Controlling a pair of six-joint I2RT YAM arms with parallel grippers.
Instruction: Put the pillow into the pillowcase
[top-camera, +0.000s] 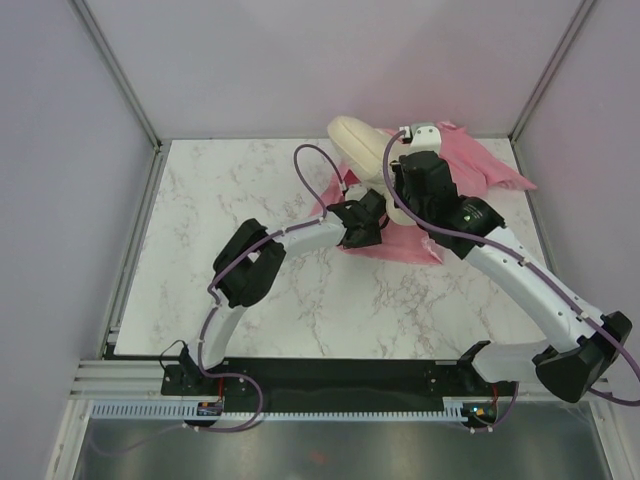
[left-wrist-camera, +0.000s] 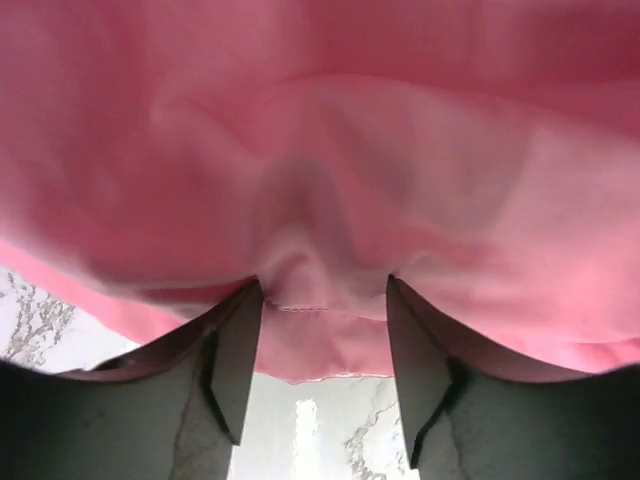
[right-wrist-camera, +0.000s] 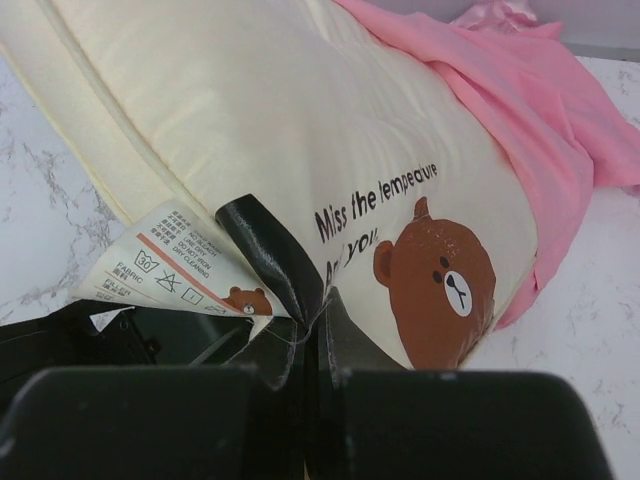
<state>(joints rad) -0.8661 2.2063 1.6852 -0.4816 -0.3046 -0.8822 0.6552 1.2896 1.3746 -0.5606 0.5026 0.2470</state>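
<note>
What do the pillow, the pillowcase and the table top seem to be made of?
The pillow: matte cream cloth with stitched ridges and a printed bear, probably cotton or polyester. The pillowcase: thin pink fabric with a soft sheen and loose folds, likely satin. The table top: white with grey veins like marble; stone or laminate, I cannot tell.

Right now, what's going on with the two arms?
The right gripper is shut on the pillow at its near edge, beside the care label. The pillowcase covers only part of the pillow. The left gripper is open at the pillowcase's hem, with fabric between its fingers but not pinched.
</note>
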